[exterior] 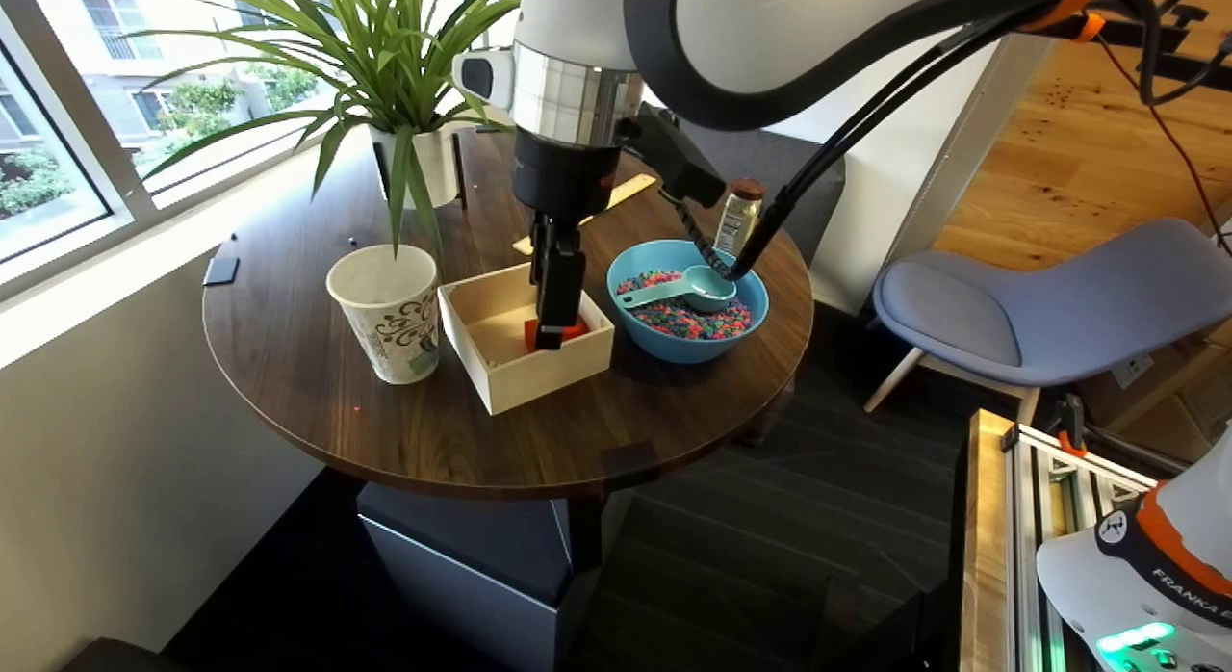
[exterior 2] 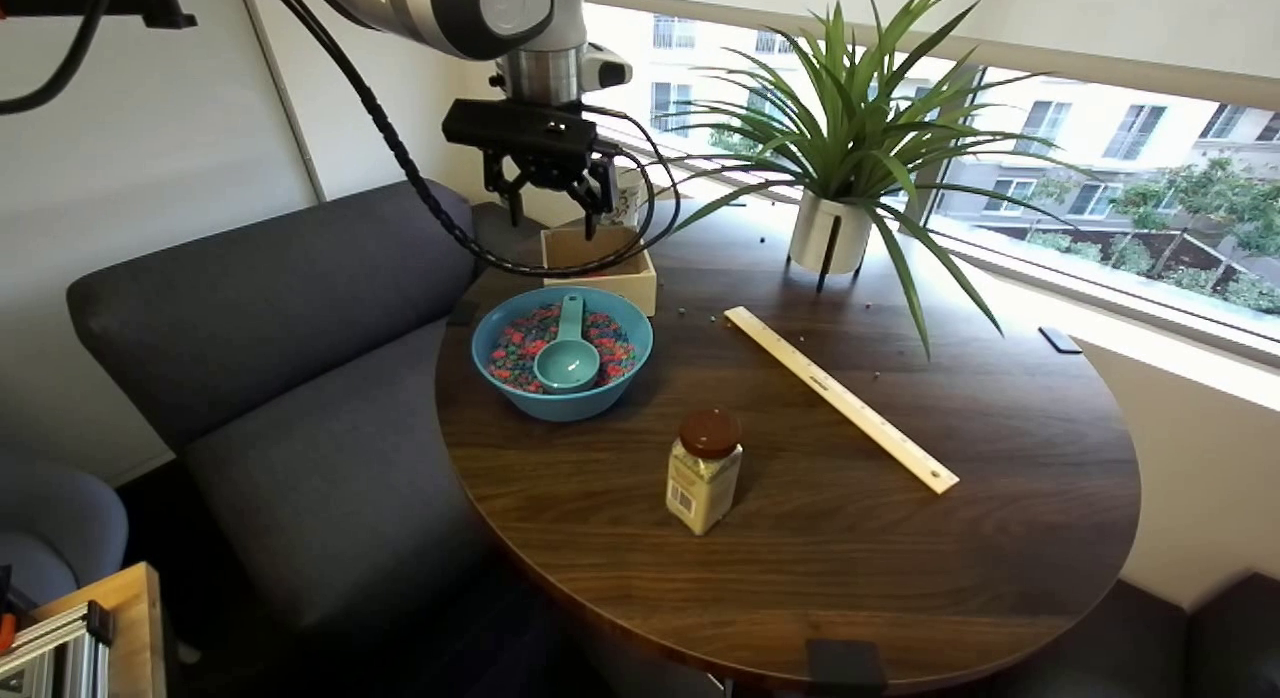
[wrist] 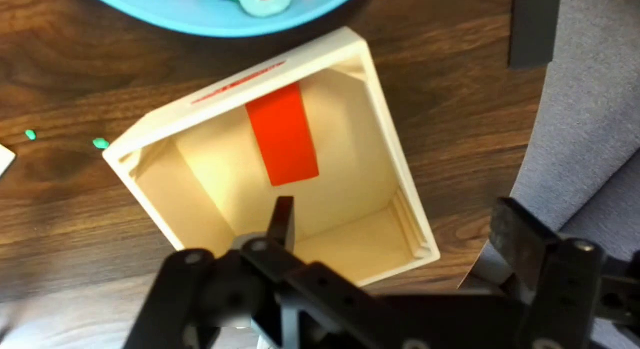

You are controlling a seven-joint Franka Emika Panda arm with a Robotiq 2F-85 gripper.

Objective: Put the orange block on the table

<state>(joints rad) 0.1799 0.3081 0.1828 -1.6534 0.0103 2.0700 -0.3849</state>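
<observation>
Hand (exterior 2: 553,228) spread wide and holding nothing hangs above the cream tray (exterior: 553,375) on the worktop (exterior 2: 900,578). Inside the tray lies the orange block (wrist: 284,139), near the wall facing the blue bowl (exterior 2: 560,407); whether touching it, I cannot tell. A black finger (exterior: 560,297) partly covers the block in an exterior view. Red marking on the wall is too blurred to read. White letters "FRANKA E" show on the robot's base (exterior: 1097,581), cut off at the right edge. On the near jar (exterior 2: 703,486), a barcode shows; other print is too small.
</observation>
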